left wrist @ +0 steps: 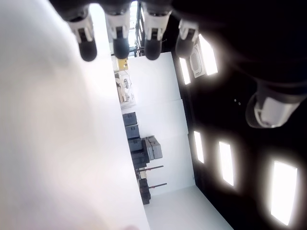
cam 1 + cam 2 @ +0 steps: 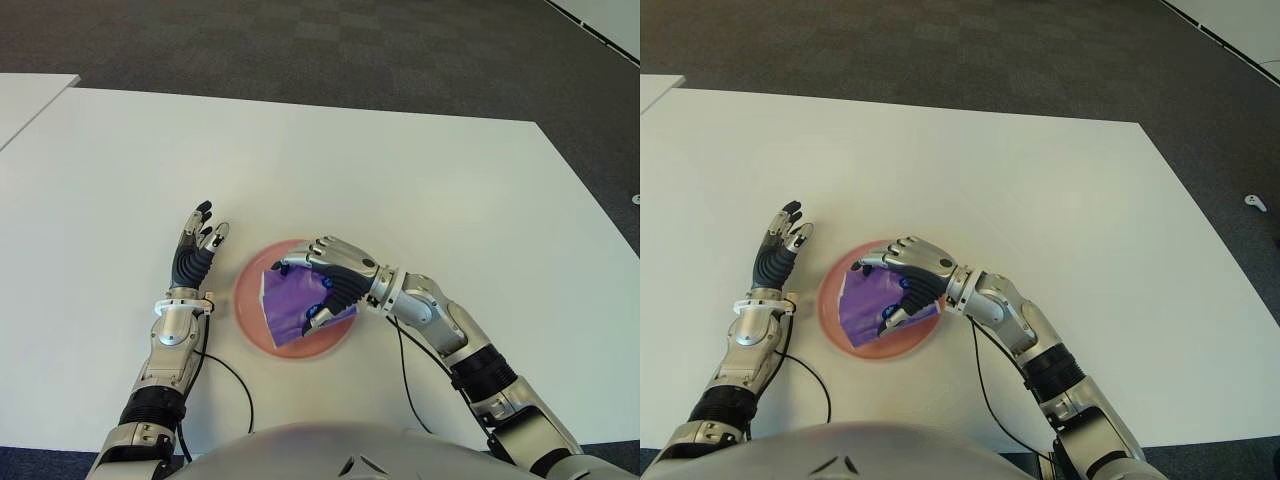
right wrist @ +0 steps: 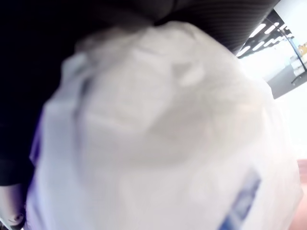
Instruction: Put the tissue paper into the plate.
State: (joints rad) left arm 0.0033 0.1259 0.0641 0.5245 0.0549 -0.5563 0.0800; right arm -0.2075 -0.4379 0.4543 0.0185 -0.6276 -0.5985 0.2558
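- The right hand [image 2: 325, 285] is over the plate [image 2: 247, 300], fingers curled around the tissue pack [image 2: 290, 305], which already sits inside the rim.
- The right wrist view is filled with the pack's wrapper pressed close against the palm, so the grip looks snug.
- The step in hand seems to be the release: the fingers should spread slowly while the pack lies flat on the plate, then lift straight up, so that no fingertip drags the wrapper over the edge.
- One risk I judge: the soft wrapper may cling to the thumb [image 2: 322, 313], so a gentle opening is better than a quick one.
- The left hand [image 2: 195, 250] shows just left of the plate with its fingers straight and spread, holding nothing; the wrist view confirms the extended fingertips.
- The pack is purple, soft and plastic-wrapped, slightly glossy, with a crumpled, roughly squarish shape; it should give under pressure.
- The plate is round, shallow and pink, looking hard and smooth.
- The table [image 2: 400, 180] is flat, white and matt.
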